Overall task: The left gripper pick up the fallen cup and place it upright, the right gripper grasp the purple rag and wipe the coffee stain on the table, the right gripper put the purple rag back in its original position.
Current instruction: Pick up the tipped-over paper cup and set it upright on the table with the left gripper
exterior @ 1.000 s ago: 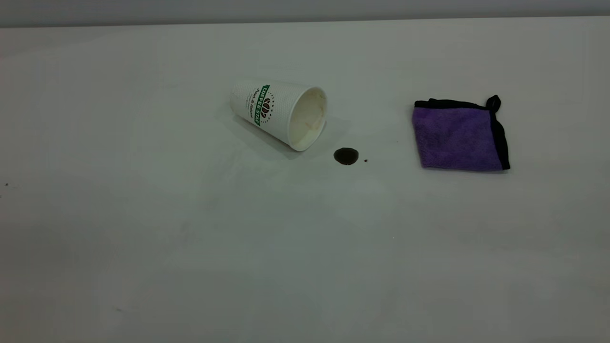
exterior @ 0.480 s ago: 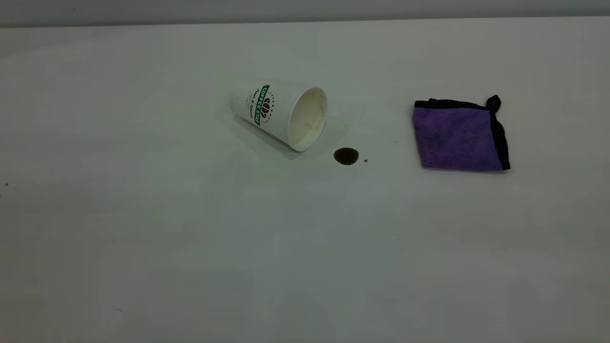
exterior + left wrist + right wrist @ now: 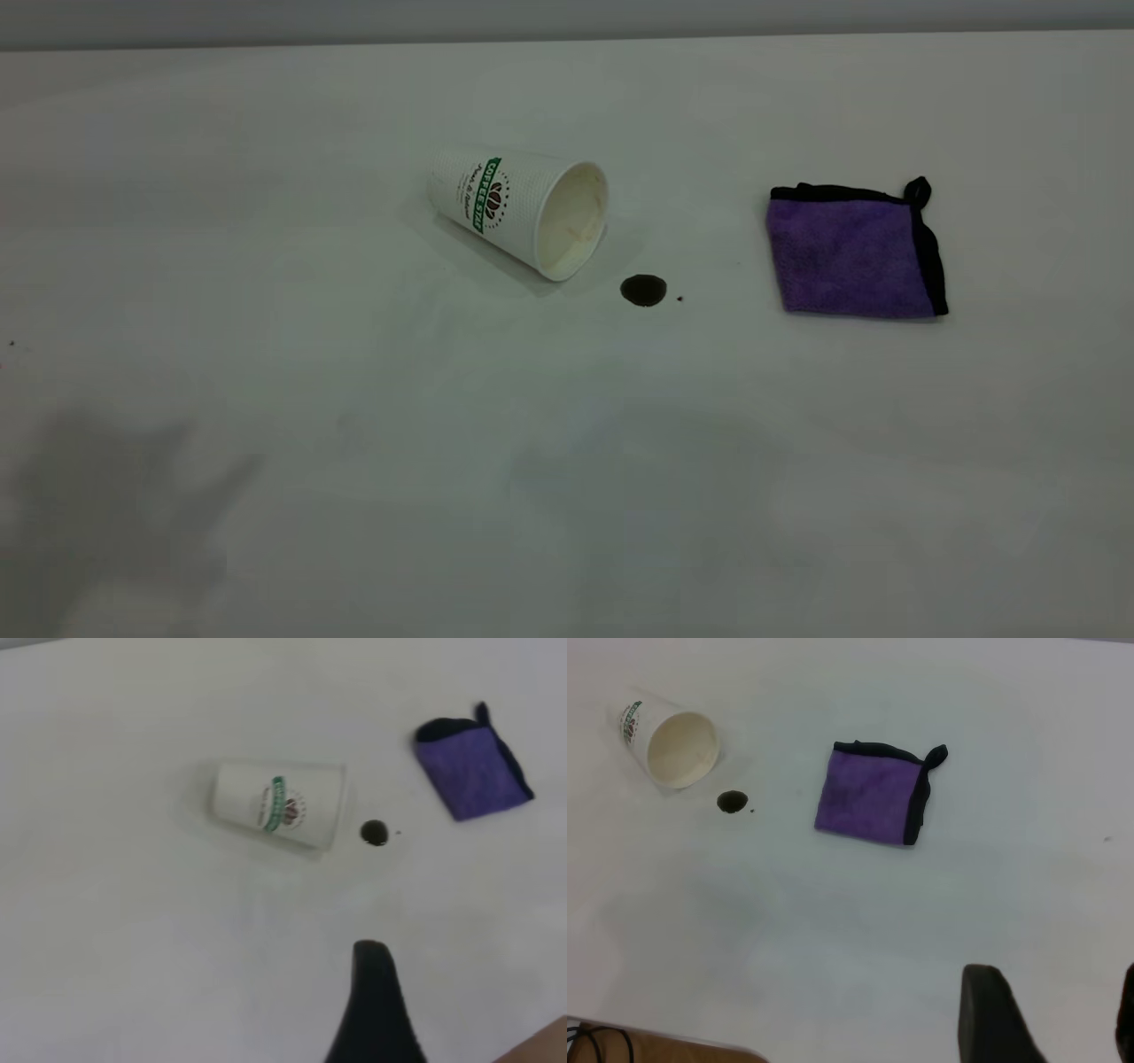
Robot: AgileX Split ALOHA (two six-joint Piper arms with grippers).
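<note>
The fallen cup (image 3: 518,208) lies on its side on the table (image 3: 266,266), its cream mouth turned toward the coffee stain (image 3: 643,290) just right of it. Farther right the purple rag (image 3: 855,252) lies folded flat, edged in black. Neither gripper shows in the exterior view. In the left wrist view the left gripper (image 3: 452,961) hovers well short of the cup (image 3: 279,804); one black finger (image 3: 372,1001) shows with bare table beside it. The right gripper (image 3: 1057,979) stands open, well short of the rag (image 3: 871,796), nothing between its fingers.
A tiny dark speck (image 3: 679,299) sits just right of the stain. Soft shadows (image 3: 106,496) fall on the table's near left. A brown table edge (image 3: 540,1045) shows under the left arm, and a black cable (image 3: 602,1045) lies by the edge under the right arm.
Dark shadows have spread over the near left and near middle of the table in the exterior view. Cup, stain and rag have not moved.
</note>
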